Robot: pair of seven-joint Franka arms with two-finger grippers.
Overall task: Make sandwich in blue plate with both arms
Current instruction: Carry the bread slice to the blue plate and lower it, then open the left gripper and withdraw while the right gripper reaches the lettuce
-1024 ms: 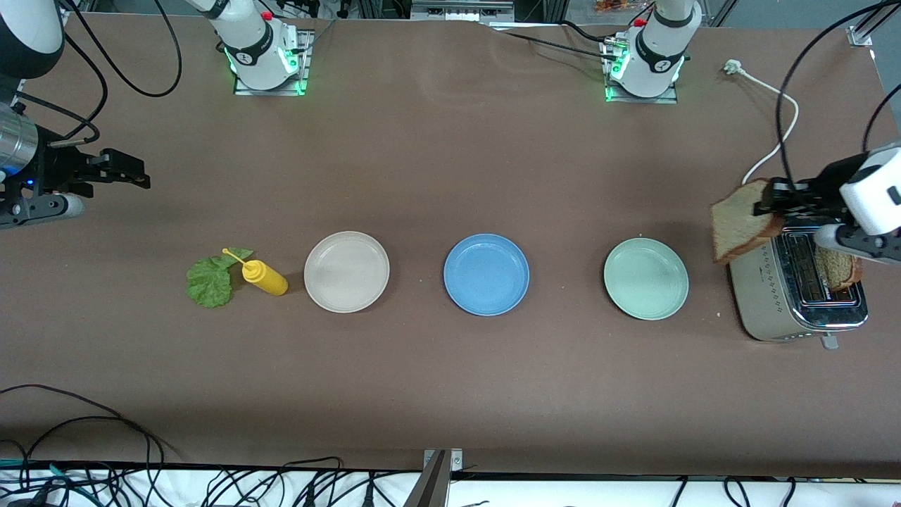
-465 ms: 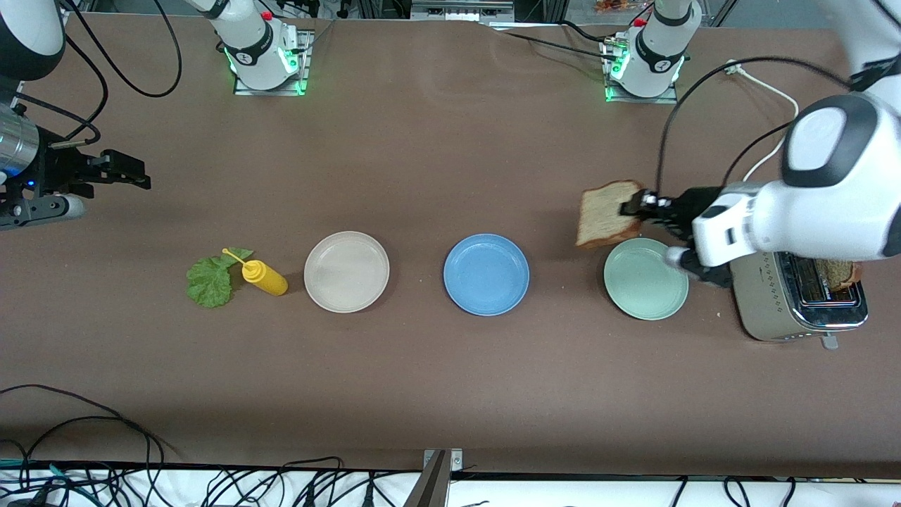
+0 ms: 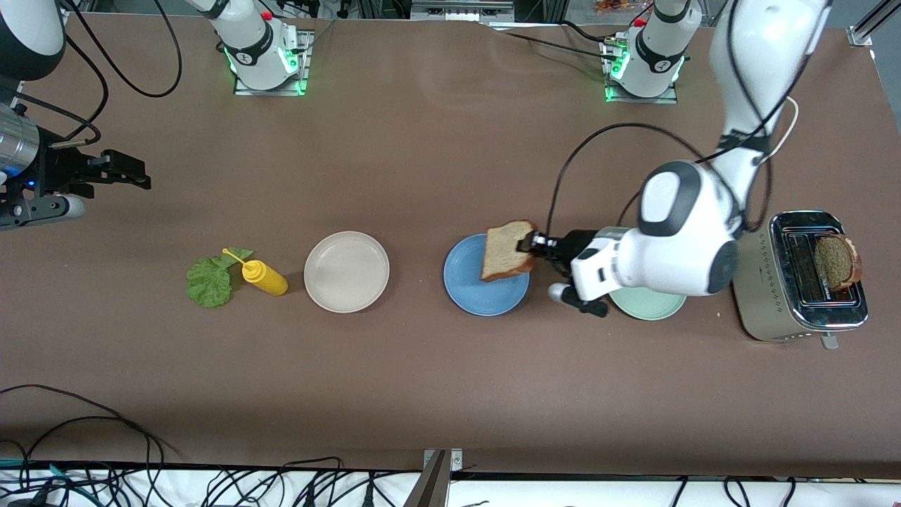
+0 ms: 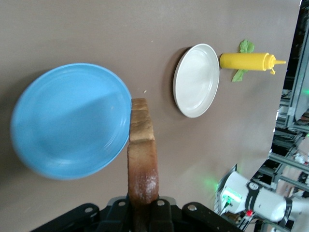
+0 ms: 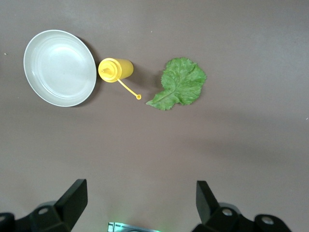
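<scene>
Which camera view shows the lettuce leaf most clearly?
The right wrist view shows the lettuce leaf best: it lies flat, whole and unobstructed beside the yellow squeeze bottle. In the front view the leaf appears whole but smaller. In the left wrist view only its edges show past the bottle.

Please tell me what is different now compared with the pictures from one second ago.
The left gripper, jaws shut on a bread slice, carried it from above the toaster, over the pale green plate, to above the blue plate. Nothing was released. The right gripper stayed open and waiting; the lettuce leaf, yellow bottle, beige plate and second slice in the toaster did not move.
</scene>
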